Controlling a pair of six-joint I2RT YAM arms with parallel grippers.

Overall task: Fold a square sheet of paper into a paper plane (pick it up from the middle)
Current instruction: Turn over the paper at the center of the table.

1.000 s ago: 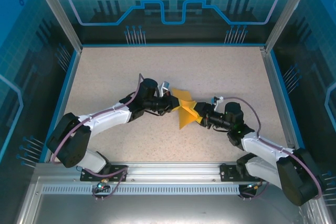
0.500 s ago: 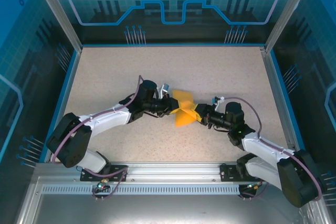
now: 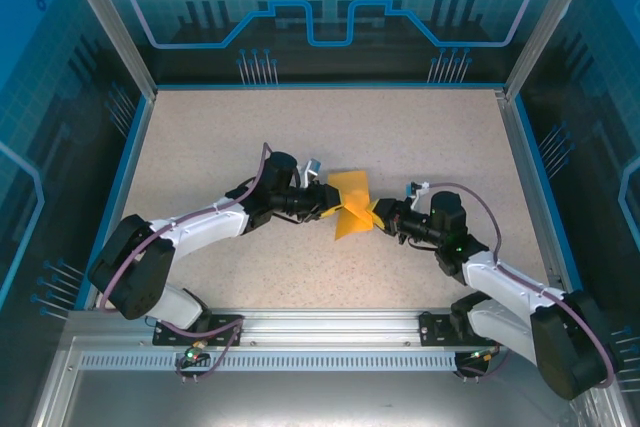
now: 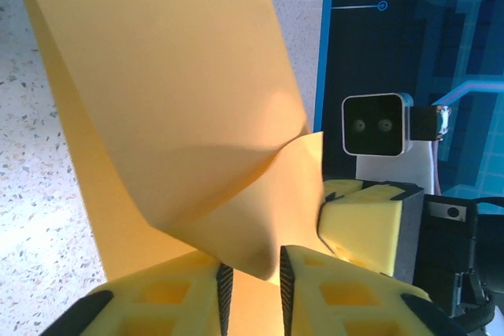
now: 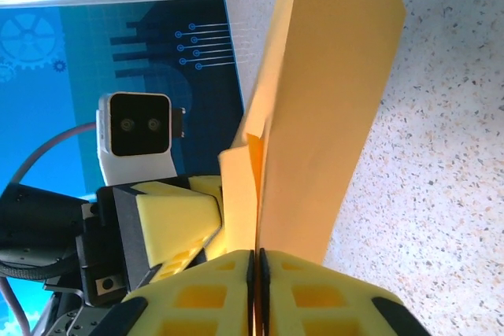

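Mid-frame in the top view is the creased orange paper sheet (image 3: 350, 202). The right pincer (image 5: 256, 261) clamps the narrow waist; the left pincer (image 4: 252, 273) stands narrowly parted around a fold. Held one-sided, it could twist, slip or tear.

Thin plain orange sheet of paper (image 3: 350, 205), creased and folded into two flaring flaps that meet at a narrow waist, held on edge above mid-table, waist pinched between the closed fingers of the right gripper (image 5: 256, 261).
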